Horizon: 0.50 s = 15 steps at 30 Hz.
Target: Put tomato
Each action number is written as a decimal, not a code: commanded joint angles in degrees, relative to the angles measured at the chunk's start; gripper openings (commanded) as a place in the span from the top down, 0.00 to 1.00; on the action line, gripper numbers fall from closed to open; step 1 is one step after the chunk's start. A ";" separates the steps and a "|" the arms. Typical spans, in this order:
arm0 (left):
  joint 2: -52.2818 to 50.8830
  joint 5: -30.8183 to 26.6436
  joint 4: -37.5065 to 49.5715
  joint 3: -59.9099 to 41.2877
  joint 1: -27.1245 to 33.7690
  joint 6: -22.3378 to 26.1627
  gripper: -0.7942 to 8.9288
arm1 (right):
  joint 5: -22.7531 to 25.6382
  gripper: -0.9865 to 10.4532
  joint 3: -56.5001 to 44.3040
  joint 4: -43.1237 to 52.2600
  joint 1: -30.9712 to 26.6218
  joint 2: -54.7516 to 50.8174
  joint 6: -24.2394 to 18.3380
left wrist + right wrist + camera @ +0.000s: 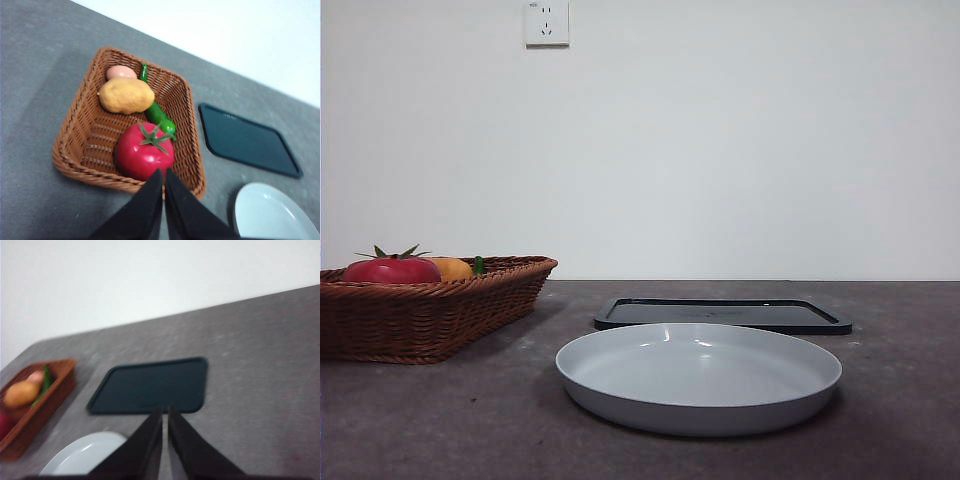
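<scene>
The tomato (144, 152), glossy red with a green spiky stem, lies in a brown wicker basket (75, 145) at the table's left; its top shows over the basket rim (392, 268) in the front view. My left gripper (163, 175) hovers high above the basket's near rim, jaws shut and empty. My right gripper (165, 412) is also shut and empty, held high over the table near the black tray (150, 385). Neither arm shows in the front view.
The basket also holds a yellow-orange potato-like fruit (126, 95), a green pepper (157, 114) and a pinkish item (121, 72). A grey-white round plate (698, 375) sits front centre, with the flat black tray (723, 314) behind it.
</scene>
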 commanded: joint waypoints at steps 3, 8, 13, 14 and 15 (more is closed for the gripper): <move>6.80 3.32 -5.35 8.44 -0.02 8.31 0.91 | -7.43 0.91 9.01 -5.25 -0.02 9.57 -6.75; 13.64 9.29 -12.26 15.69 -0.02 13.75 0.91 | -12.94 0.91 18.12 -12.37 1.88 19.39 -10.93; 19.50 14.93 -19.41 21.66 -0.76 18.05 0.91 | -14.14 0.91 26.01 -21.03 7.06 27.34 -15.61; 20.31 15.61 -20.55 22.53 -1.11 18.69 0.91 | -14.12 0.91 27.15 -22.34 8.17 28.44 -16.13; 20.98 16.31 -21.62 23.26 -1.51 19.17 0.91 | -14.12 0.91 28.13 -23.52 9.31 29.46 -16.72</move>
